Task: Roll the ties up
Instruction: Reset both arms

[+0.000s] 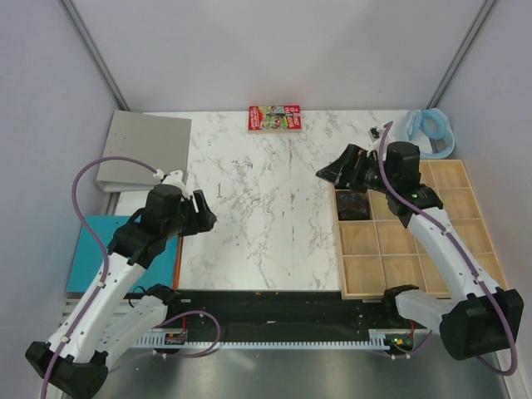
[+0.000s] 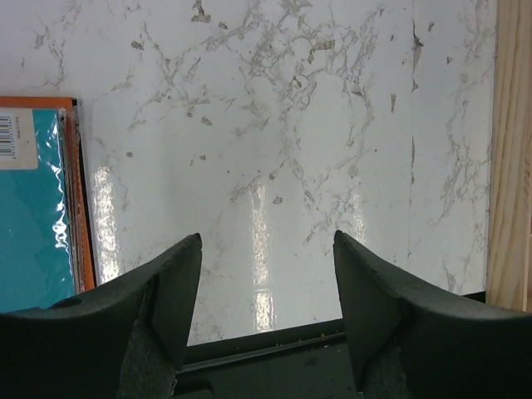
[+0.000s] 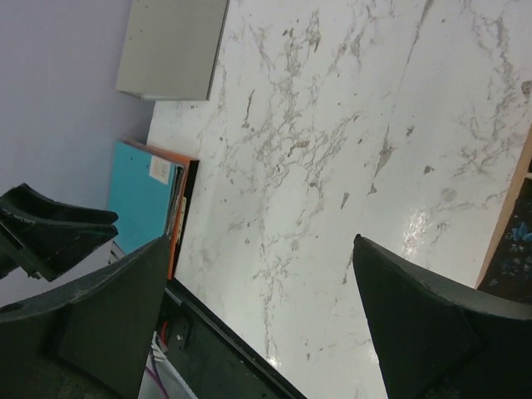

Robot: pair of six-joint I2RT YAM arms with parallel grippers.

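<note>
One tie, a dark coil with small coloured specks, lies in the second compartment down the left side of the wooden tray. In the right wrist view a sliver of the tie shows past the tray's edge. My right gripper hangs open above the marble just left of that compartment, and in its wrist view the right gripper has nothing between its fingers. My left gripper is open over the marble's left side, far from the tie. In its wrist view the left gripper holds nothing.
A red printed box lies at the marble's far edge. A pale blue ring and a small black item sit behind the tray. A grey folder and a teal book lie at the left.
</note>
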